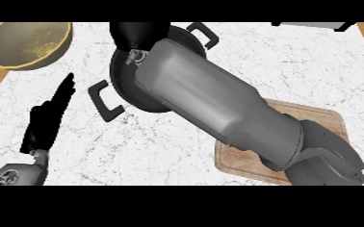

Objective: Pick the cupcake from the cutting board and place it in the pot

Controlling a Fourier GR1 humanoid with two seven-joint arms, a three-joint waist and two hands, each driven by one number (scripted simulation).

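While the right forearm (213, 101) slants up from the lower right corner across the cutting board (313, 113), the right hand (138, 32) hangs over the far rim of the black pot (122, 79). It shows only as a dark rounded shape (its back is turned to the view), so I cannot tell whether it is open or closed round anything. The cupcake cannot be made out: hand and forearm cover most of the pot's inside and much of the board. One pot handle juts toward the lower left, the other toward the upper right. At the left edge the left hand (39, 125) rests, its fingers (64, 89) straight and pointing up, holding nothing. A yellow bowl (32, 43) sits on the marbled worktop (284, 62) in the upper left corner, apart from the pot.
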